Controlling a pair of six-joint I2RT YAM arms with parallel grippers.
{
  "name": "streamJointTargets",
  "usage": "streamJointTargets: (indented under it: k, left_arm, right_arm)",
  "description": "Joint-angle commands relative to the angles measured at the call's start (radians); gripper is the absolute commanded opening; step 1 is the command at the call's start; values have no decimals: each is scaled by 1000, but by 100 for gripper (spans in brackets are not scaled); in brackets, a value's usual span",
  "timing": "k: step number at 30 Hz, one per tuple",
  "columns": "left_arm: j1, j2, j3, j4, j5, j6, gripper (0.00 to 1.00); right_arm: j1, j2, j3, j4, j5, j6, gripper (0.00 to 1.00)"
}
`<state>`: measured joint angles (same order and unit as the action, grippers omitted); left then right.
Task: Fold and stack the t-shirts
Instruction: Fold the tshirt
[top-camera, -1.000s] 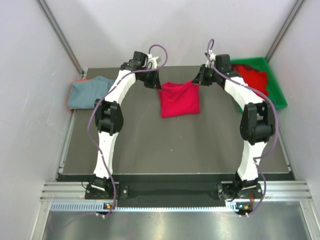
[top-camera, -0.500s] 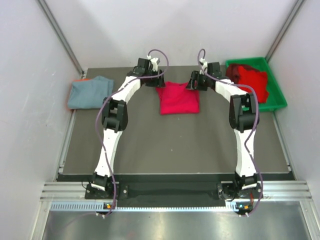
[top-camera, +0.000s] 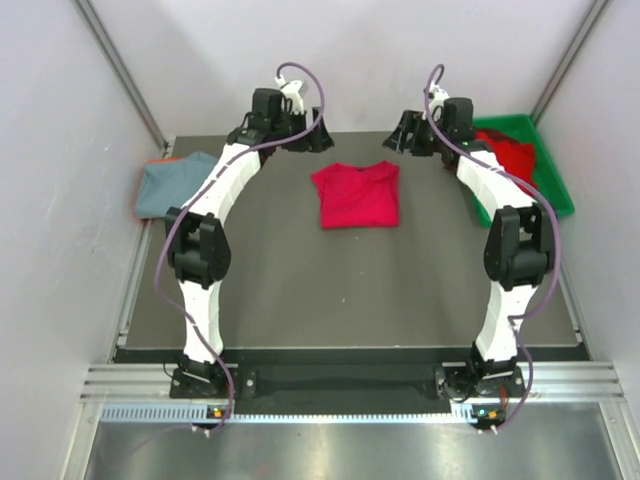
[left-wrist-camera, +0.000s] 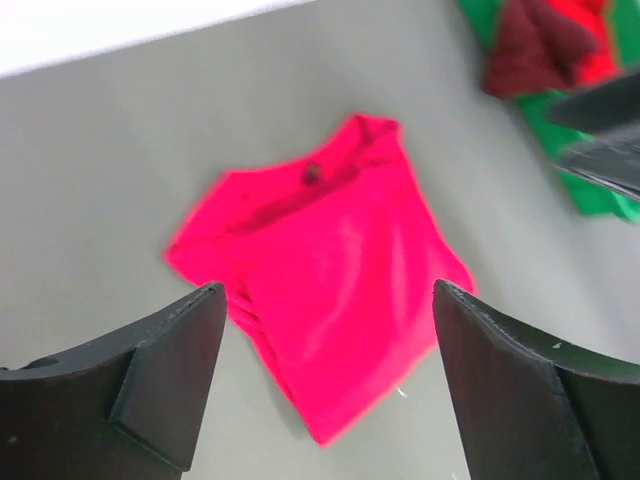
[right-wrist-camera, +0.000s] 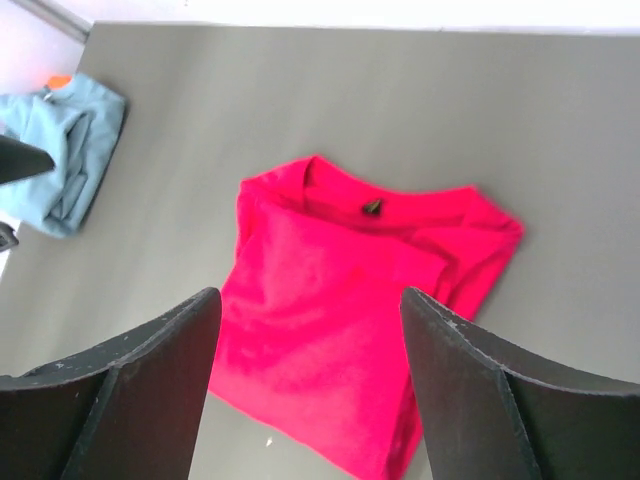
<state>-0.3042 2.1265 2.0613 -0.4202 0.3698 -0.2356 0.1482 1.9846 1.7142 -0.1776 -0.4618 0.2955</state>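
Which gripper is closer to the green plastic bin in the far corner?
Right. The right gripper hovers beside the green plastic bin; the left gripper hovers past the folded bright red t-shirt, much farther away.

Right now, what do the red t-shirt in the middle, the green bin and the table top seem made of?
Red t-shirt: soft matte cloth, probably knit; it lies in folds with creased edges. Green bin: likely rigid plastic, with straight walls and an even colour. Table top: dark grey, matte, flat; rubber mat or laminate, I cannot tell.
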Motion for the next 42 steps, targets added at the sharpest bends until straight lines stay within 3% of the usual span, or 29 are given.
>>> streamJointTargets:
  k: [1, 7, 18, 33, 42]
  left_arm:
    - [25, -10, -127, 55, 185, -79, 86]
    - [-24, 36, -187, 121, 297, -143, 82]
    - [-75, 157, -176, 147, 350, -185, 80]
    - [-76, 225, -196, 126, 311, -189, 81]
    - [-76, 213, -225, 78, 273, -148, 81]
  right_arm:
    - [13, 22, -36, 27, -58, 48, 73]
    - [33, 86, -10, 59, -113, 111, 73]
    - [53, 163, 4, 86, -135, 169, 72]
    - [105, 304, 50, 106, -153, 225, 72]
    - [90, 457, 249, 121, -129, 248, 73]
